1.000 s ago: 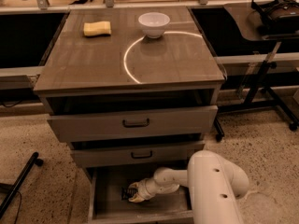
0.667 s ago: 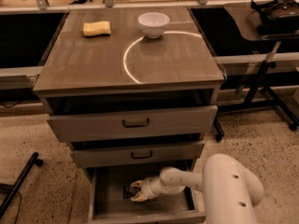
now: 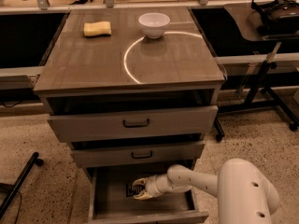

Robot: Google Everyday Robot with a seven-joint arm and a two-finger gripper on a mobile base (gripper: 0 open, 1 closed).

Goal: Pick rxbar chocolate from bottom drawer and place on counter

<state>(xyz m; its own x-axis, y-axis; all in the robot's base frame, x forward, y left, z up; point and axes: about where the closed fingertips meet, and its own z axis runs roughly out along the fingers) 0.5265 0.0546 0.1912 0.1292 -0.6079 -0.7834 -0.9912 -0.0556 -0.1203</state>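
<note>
The jaws are closed, pale tips one behind the other, so the white two-finger gripper (image 3: 138, 190) is clamped rather than spread. It hangs low inside the deep grey-brown wooden bottom drawer (image 3: 107, 205), which is pulled out, at the end of the white arm (image 3: 196, 181) reaching in from the right.

High above the jaws lies the glossy grey-brown counter (image 3: 93, 64) with its thin white arc, two shallower black-handled drawers between. Up there a white bowl (image 3: 154, 24) sits at the back with a yellow sponge (image 3: 97, 28) to its left.

The small flat black-wrapped rxbar chocolate (image 3: 130, 189) is held at the fingertips, just to their left and partly between them. Its long axis seems to run front to back, though little of it shows. Nothing else shows in the drawer. Lifting the chocolate out looks the likely next move.
</note>
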